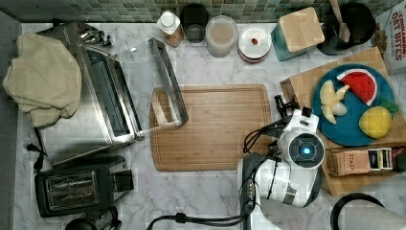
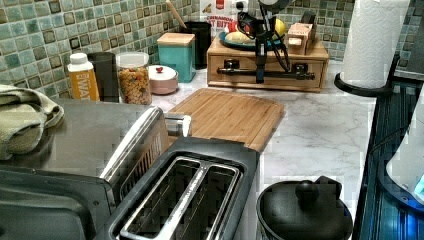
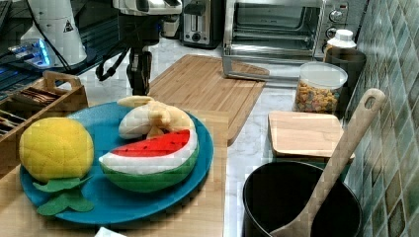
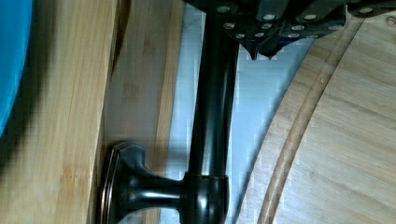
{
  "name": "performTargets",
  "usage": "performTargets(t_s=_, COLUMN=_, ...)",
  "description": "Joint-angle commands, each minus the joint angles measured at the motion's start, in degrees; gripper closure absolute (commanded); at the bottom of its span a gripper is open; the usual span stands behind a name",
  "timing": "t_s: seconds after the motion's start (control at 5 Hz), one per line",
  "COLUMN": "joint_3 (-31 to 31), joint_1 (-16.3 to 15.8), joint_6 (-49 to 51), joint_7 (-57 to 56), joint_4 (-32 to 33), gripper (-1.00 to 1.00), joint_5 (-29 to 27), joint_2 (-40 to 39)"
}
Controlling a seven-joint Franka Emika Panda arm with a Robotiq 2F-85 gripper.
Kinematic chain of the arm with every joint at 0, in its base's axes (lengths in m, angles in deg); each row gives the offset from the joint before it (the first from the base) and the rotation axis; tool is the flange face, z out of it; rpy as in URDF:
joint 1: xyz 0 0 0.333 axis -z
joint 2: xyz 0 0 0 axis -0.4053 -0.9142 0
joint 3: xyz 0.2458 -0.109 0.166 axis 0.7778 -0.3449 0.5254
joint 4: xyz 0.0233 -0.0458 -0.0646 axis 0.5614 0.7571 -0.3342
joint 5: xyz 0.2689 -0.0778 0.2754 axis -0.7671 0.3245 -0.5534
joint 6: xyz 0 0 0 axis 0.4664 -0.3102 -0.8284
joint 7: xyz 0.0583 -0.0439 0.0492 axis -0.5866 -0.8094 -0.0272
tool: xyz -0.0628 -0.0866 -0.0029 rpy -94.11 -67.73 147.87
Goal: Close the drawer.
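Top view, claw [image 1: 282,103]: pointing down at the end of the white arm, over the worktop [image 1: 191,196], between cutting board and wooden box.
Top view, drawer [image 1: 284,89]: seen edge-on as the box's side facing the claw, right against it; dark handle [image 1: 279,101] directly under the claw.
Top view, surroundings: cutting board [image 1: 215,127] just beside the claw, on the side away from the box; blue plate [image 1: 335,129] with toy fruit on top of the box, beyond the drawer.
Left view, claw [image 2: 259,75]: hanging upright in front of the drawer [image 2: 270,62], tips at the height of the handle [image 2: 235,72], a long dark bar running across the drawer front.
Right view, claw [image 3: 140,89]: behind the blue plate [image 3: 113,197], with the cutting board [image 3: 197,81] just past it.
Wrist view, claw [image 4: 262,53]: fingertips pressed together, nothing between them, just beside the handle [image 4: 212,116].
Wrist view, drawer [image 4: 140,93]: light-wood front on the far side of the handle from the claw, the handle's post fixed to it.
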Motion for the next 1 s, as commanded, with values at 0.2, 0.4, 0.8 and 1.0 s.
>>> performTargets(t_s=0.2, joint_3=-7.1, joint_1=7.1, joint_6=1.1, joint_7=-2.4, joint_4=-7.8, gripper=1.0, joint_5=0.0, joint_2=1.0)
performTargets(t_s=0.4, joint_3=-7.2, joint_1=7.0, joint_6=1.1, joint_7=-2.4, joint_4=-7.8, gripper=1.0, joint_5=0.0, joint_2=1.0)
performTargets(t_s=0.8, joint_3=-7.5, joint_1=6.6, joint_6=1.1, joint_7=-2.4, joint_4=-7.7, gripper=1.0, joint_5=0.0, joint_2=1.0)
performTargets(t_s=1.0, joint_3=-7.5, joint_1=6.6, joint_6=1.0, joint_7=-2.4, joint_4=-7.7, gripper=1.0, joint_5=0.0, joint_2=1.0)
